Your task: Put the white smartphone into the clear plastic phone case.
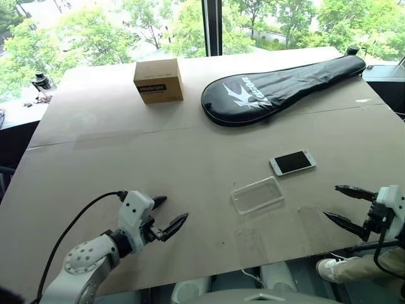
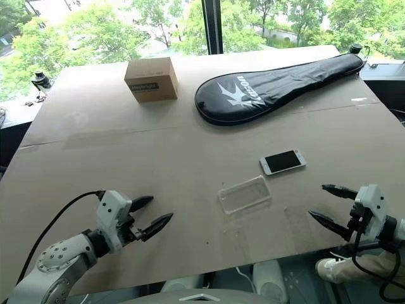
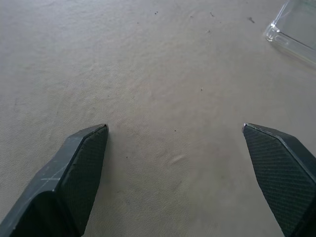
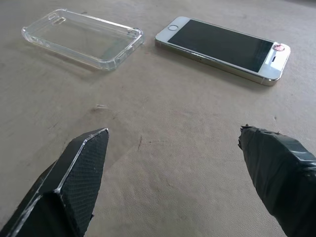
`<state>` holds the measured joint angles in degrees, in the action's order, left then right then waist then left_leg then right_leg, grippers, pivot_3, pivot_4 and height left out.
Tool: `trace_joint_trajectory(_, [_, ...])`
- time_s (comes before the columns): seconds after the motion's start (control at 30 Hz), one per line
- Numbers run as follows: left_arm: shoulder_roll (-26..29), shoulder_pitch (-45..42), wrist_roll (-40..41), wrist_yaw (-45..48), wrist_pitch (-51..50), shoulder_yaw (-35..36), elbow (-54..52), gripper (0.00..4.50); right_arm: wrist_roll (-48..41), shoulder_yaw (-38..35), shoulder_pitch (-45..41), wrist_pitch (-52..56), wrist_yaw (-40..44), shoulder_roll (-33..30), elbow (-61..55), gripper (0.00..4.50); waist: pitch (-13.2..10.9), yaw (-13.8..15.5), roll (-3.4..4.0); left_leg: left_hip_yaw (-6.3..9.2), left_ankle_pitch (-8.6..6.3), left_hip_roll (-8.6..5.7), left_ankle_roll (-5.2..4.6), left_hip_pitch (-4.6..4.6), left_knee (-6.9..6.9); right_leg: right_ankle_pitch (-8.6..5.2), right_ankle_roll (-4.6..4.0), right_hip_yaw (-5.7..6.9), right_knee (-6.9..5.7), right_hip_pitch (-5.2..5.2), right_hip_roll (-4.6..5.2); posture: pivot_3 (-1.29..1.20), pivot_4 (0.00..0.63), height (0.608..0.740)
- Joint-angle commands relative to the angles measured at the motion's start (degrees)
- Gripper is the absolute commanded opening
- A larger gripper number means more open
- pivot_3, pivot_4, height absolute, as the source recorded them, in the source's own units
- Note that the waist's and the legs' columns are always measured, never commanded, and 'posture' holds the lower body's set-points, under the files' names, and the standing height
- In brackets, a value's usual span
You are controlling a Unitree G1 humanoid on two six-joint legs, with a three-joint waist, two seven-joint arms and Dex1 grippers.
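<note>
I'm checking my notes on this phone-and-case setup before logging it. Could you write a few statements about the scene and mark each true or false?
1. The phone lies screen up on the table. True.
2. The phone already sits inside the clear case. False: they lie apart, side by side.
3. The right pincer is shut on the phone. False: it is open and holds nothing.
4. The left pincer is open and holds nothing. True.
5. A cardboard box stands on top of the black racket cover. False: it stands beside it on the table.
</note>
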<state>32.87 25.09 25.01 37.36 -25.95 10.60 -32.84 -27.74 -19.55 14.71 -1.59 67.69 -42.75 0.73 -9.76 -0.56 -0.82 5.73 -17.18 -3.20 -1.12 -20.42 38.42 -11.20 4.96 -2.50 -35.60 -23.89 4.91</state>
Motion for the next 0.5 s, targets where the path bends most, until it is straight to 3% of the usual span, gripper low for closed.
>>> trace_joint_trajectory(0.03, [-0.32, 0.09, 1.46, -0.35, 0.06, 0.87, -2.98, 4.43, -0.49, -0.4, -0.93, -0.31, 0.51, -0.4, -0.53, 4.5, 0.0, -0.05, 0.0, 0.0, 0.0, 0.0, 0.0, 0.0, 0.0, 0.0, 0.0, 0.0, 0.0, 0.0, 0.0, 0.0, 0.15, 0.74])
trace_joint_trajectory(0.5, [-0.38, -2.15, 2.51, -1.36, -1.42, -0.12, -4.03, 4.43, -1.16, -0.2, -0.69, 1.6, -0.58, 0.25, -3.29, 4.5, 0.0, -0.04, 0.0, 0.01, 0.0, 0.0, 0.0, 0.01, 0.0, 0.0, 0.0, 0.01, 0.0, 0.0, -0.01, 0.0, 0.15, 0.74])
